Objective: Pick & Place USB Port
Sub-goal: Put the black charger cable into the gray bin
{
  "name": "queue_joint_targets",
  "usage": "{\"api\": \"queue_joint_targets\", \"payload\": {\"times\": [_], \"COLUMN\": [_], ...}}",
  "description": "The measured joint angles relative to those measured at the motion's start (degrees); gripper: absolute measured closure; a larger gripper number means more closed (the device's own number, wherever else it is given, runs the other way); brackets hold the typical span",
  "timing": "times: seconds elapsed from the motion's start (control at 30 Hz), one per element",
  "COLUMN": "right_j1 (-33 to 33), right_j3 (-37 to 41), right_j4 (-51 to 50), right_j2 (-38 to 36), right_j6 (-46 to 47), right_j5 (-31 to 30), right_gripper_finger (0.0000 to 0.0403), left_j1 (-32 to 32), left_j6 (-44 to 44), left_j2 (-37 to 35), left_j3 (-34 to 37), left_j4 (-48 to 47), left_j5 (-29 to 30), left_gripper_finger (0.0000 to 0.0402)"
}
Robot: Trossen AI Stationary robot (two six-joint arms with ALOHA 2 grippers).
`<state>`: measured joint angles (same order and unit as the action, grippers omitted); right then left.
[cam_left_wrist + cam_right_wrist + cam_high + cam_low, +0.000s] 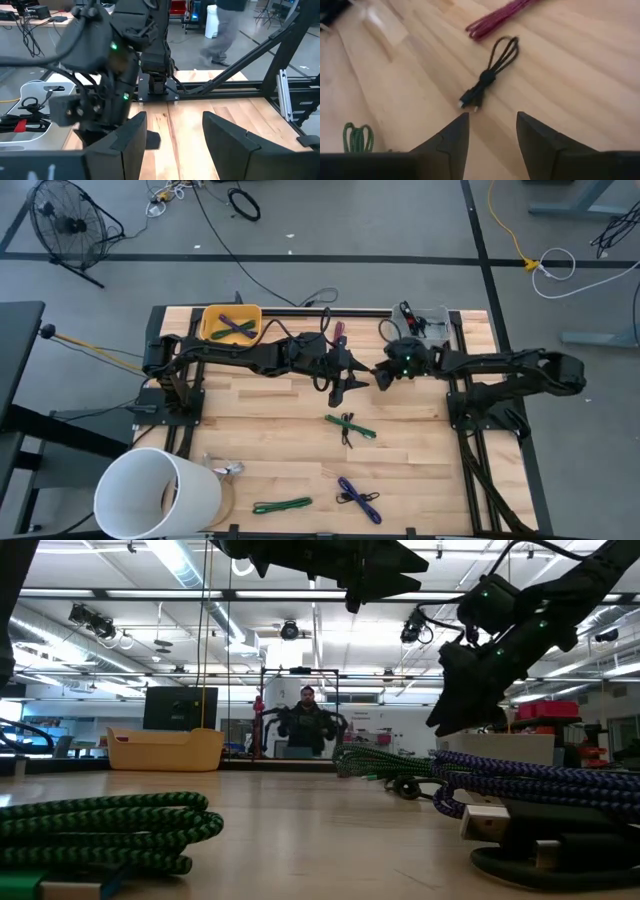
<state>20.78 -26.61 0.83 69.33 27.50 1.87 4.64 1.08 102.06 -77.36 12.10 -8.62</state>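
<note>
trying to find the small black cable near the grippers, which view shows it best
The right wrist view: the black cable lies coiled on bare wood beside a red cable, just ahead of the right gripper, jaws open. In the high view the arms hide it; the low and left wrist views do not show it.

A robotics lab or workshop: a pale wooden butcher-block surface [270,435] bolted to black metal framing stands on a grey concrete floor [330,220] marked with dark tape, with a black floor fan [65,225], loose cables, ceiling strip lights [185,560] and benches of equipment behind.
</note>
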Motion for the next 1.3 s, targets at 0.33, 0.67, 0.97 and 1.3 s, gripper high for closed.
{"api": "queue_joint_targets", "payload": {"times": [0.33,0.67,0.97,1.3], "right_j1": [-2.8,-2.8,-2.9,-4.0], "right_j3": [0.0,0.0,-1.3,-8.1], "right_j4": [15.0,25.2,31.0,26.6], "right_j2": [10.2,20.3,26.5,33.2], "right_j6": [1.0,2.6,3.6,1.8], "right_j5": [-3.9,-4.5,-4.3,-4.7], "right_gripper_finger": [0.0239,0.0227,0.0217,0.0217], "left_j1": [0.0,0.0,0.0,0.0], "left_j6": [0.0,0.1,0.1,0.1], "left_j2": [0.0,0.0,0.0,0.0], "left_j3": [0.0,0.0,0.0,-0.1], "left_j4": [0.0,0.0,0.0,-0.1], "left_j5": [0.0,0.0,0.0,0.0], "left_gripper_finger": [0.0204,0.0204,0.0204,0.0204]}}
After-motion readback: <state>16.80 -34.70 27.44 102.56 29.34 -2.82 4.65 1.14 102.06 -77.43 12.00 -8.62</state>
